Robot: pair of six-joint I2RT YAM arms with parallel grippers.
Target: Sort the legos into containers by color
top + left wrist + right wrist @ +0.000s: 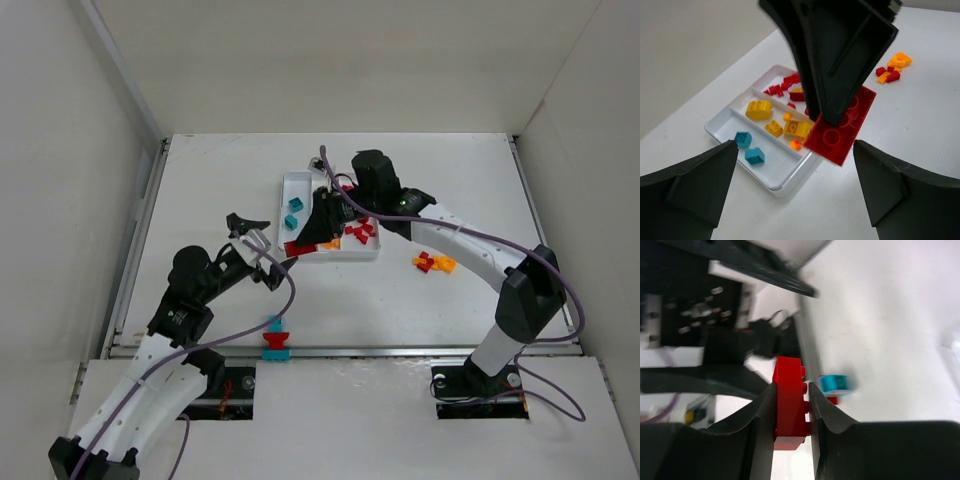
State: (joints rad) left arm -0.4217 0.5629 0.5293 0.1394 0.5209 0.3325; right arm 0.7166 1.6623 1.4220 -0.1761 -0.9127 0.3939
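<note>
The white table [220, 180] is the biggest thing here. Two arms sit at its near edge. The right arm [470, 245] bends far over to the white tray [292, 180]. The left arm [180, 310] leans in toward the tray from the near left side.

The tray sits in the middle of the table and has three long slots. The left slot has two teal-blue bricks [293, 213]. The middle slot has yellow and orange bricks [759, 109]. The right slot has small red bricks [360, 232].

The right gripper [790, 405] squeezes a flat red brick [840, 140] tight between its two fingers. The brick has round bumps on top. It is at the near end of the tray, by the left slot. It does not touch the tray.

The left gripper [262, 250] has its fingers spread wide with nothing between them. It is near the tray, just beside the flat red brick, and it is not touching the brick.

Some legos are loose on the table. A red and orange clump [433, 263] lies to the right of the tray, a little apart from it. A teal and red clump [276, 340] sits at the near edge of the table, well apart from the tray.
</note>
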